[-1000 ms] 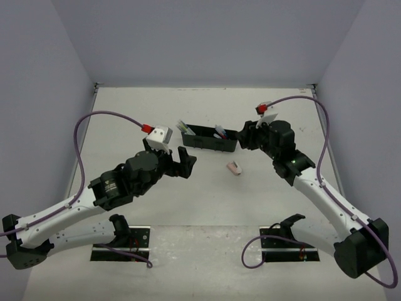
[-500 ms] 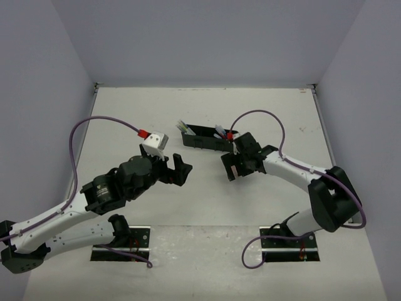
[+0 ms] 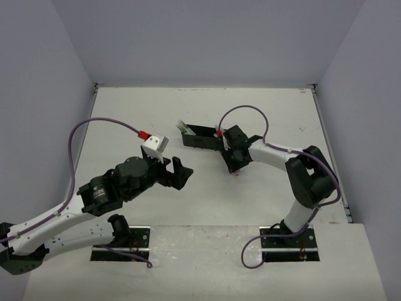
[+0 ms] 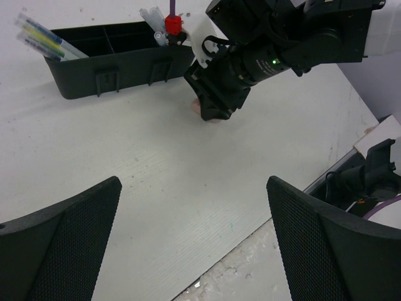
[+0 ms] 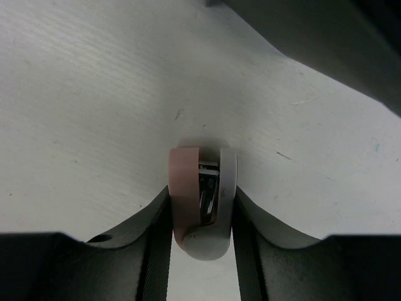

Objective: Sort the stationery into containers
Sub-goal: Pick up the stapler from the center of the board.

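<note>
While the right pincer [image 5: 200, 208] is pressing on it from both sides, the pinkish-white mini stapler is sitting low against the white desk [image 3: 125, 113], at lower centre of the right wrist view. Whether it is resting on the surface or just lifted cannot be told.

- Grip: both fingers [image 5: 158, 251] are closing flat against the stapler's long faces and nothing else is between them.
- Black organizer tray [image 3: 202, 139]: is lying just above and left of that pincer, near the middle of the overhead view. It is standing apart from the stapler, with its long side facing it.
- Pens, first group [image 4: 42, 37]: yellow-green and blue barrels are leaning out over the tray's left end.
- Pens, second group [image 4: 152, 15]: pale barrels are poking up from the tray's right end, beside the right arm's red connector [image 4: 173, 25].
- Left pincer [image 4: 195, 241]: is hovering above bare desk at left of centre in the overhead view, jaws spread wide, carrying nothing, and pointing toward the tray.
</note>
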You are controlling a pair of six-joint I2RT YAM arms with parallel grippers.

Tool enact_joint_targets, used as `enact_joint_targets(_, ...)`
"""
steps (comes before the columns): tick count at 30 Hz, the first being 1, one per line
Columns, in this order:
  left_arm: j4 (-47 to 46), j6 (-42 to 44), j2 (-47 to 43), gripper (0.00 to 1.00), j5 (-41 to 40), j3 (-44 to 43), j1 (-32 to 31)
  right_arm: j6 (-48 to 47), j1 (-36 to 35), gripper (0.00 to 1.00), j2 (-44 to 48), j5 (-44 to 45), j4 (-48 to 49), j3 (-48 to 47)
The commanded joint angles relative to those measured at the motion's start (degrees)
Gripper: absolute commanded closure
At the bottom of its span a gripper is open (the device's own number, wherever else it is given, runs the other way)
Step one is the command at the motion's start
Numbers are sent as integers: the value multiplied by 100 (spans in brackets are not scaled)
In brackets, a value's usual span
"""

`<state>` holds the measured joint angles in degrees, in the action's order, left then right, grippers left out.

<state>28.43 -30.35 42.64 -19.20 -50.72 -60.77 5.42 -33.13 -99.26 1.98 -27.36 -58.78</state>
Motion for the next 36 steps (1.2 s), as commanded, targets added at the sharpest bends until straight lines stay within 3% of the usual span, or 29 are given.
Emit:
enact_joint_targets(1,92,213,-214,0,53,-17,13,-101,-74,68,32,-127,-189,-154)
enact_joint_targets(3,90,208,-242,0,-13,-14,13,-72,-120,84,222,-136,-154,-44)
enact_joint_targets(6,58,135,-178,0,-122,26,13,-11,-180,100,674,-486,-17,156)
enact_joint_targets(9,-94,-266,-42,0,-241,91,13,52,-260,100,1654,-1176,414,600)
enact_joint_targets(13,-801,-1063,126,0,-405,376,13,246,-637,100,3368,-2126,1959,1576)
enact_joint_targets(15,-1311,-1459,157,0,-369,551,13,411,-960,100,4072,-2071,2680,1939)
enact_joint_targets(21,-2717,-1715,566,2,101,739,13,874,-1271,100,4294,-1932,2848,1800)
enact_joint_targets(28,-2504,-1729,1220,26,216,273,13,1066,-1473,100,4673,-1869,3221,1807)
enact_joint_targets(34,-2342,-1751,1419,31,77,269,13,991,-1610,100,4657,-1972,3267,1698)
enact_joint_targets(36,-2421,-1690,1484,47,118,251,22,978,-1657,100,4609,-1947,3298,1681)
